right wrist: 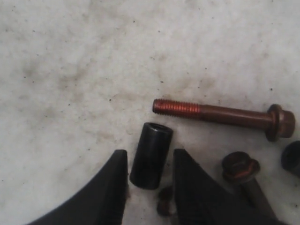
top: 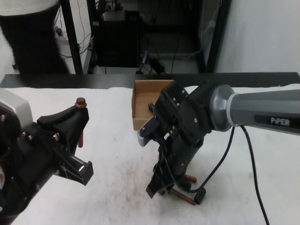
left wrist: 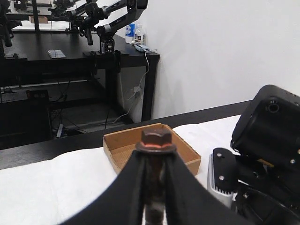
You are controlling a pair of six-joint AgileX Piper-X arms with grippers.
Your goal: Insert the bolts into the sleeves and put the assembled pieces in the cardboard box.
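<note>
- The black sleeve point(right wrist: 151, 161) lies on its side on the stained white bench cover point(right wrist: 70, 70), between the two fingers of the right gripper point(right wrist: 151, 152).
- That gripper's jaws stand narrowly apart, one finger along each side of the sleeve. A thin strip of cover shows on either side, so nothing is clamped.
- Just past the sleeve's open end lies a long bolt point(right wrist: 225, 115), copper-coloured and flat on the cover. Its threaded tip is nearest the sleeve and its flanged head points away.
- A second bolt point(right wrist: 240, 165) shows its hex head just beside the outer face of one finger. A dark rounded thing sits at the picture's edge near it; I cannot tell what it is.
- In the high view the right gripper points straight down at mid-bench, at about 6 o'clock from the cardboard box point(top: 145, 101). The loose bolts lie at the gripper's 3 to 4 o'clock.
- The right arm point(top: 187, 117) stands in front of the box's near right corner in the high view.
- The left gripper point(top: 78, 115) is closed on an upright bolt point(top: 81, 101), gripping the shank below the head. It sits at 10 to 11 o'clock from the right gripper, well apart.
- The left wrist view adds the box standing open beyond the bolt's head, with the right arm's black housing beside it.
</note>
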